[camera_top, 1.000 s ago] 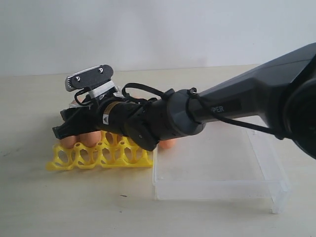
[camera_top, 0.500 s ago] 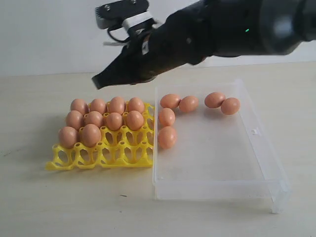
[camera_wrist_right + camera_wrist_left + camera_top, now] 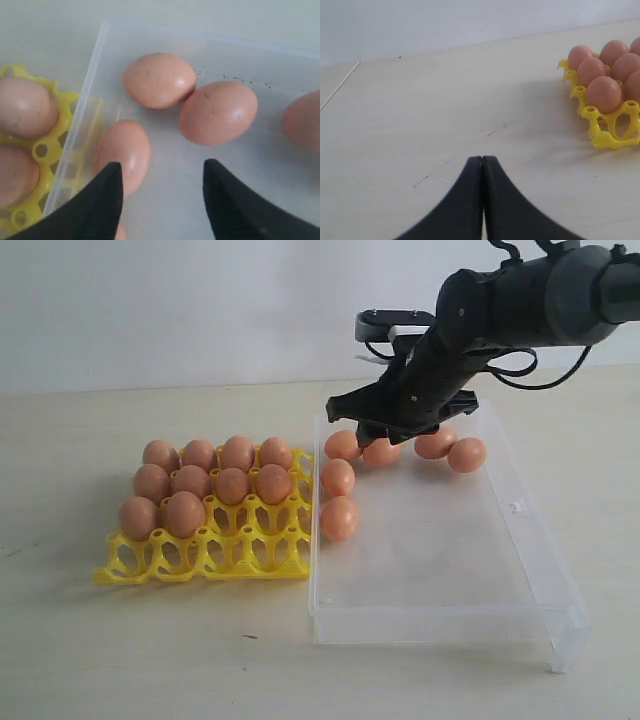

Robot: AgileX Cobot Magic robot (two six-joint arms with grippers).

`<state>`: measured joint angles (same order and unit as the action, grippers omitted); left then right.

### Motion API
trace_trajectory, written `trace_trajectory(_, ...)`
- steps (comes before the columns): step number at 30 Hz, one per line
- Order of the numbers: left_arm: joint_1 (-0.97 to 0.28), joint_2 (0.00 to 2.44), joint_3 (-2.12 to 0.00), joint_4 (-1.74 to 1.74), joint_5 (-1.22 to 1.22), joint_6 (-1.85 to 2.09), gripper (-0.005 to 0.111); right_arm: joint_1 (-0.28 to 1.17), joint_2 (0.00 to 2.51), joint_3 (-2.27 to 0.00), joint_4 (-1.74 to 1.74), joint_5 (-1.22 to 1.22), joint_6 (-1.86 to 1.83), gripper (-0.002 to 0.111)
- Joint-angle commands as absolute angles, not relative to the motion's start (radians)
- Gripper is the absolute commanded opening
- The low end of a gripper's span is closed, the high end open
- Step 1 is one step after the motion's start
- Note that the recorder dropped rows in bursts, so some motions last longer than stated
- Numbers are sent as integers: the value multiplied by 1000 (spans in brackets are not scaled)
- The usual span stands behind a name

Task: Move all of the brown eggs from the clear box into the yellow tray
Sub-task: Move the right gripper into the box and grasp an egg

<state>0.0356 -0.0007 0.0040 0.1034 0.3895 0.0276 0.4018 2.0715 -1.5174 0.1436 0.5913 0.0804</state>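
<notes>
– Exterior view first: where does the right pincer (image 3: 385,432) stand?

– It hangs low over the far corner of the clear box (image 3: 450,575), a shallow rectangle of transparent plastic with low walls, on the side next to the tray. In the right wrist view its two black fingers (image 3: 107,200) are spread apart and nothing is between them.

– And the brown eggs (image 3: 339,518), the smooth orange-brown oval ones?

– Six lie loose in the box, all in its far half. Ten sit in the yellow tray (image 3: 200,562), a bright square plastic lattice of cups with pointed posts. The left pincer (image 3: 482,161) is clenched and empty over the bare counter (image 3: 420,115), apart from the tray.

– What can go wrong from here?

– I think two things. The touching pair (image 3: 159,80) leaves no gap, so a finger that comes down there may push the neighbour and make it roll. The wall-side egg (image 3: 122,155) lies just beside the box wall, so a finger has little room on that side. Also, too strong a squeeze can crack a shell.

– Is there room to move?

– Yes. The near half of the box is bare, and the six free cups are in the front rows. But a carried egg must pass above the box wall and the posts.
</notes>
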Motion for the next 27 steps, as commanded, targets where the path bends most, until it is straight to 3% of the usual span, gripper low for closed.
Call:
trace_trajectory(1,30,0,0,101,380,22,0,399,2166,-1648,152,652,111,58)
trace_trajectory(7,30,0,0,101,380,22,0,401,2247,-1727,165,754,127,58)
trace_trajectory(27,30,0,0,101,380,22,0,406,2283,-1732,310,683,77,58)
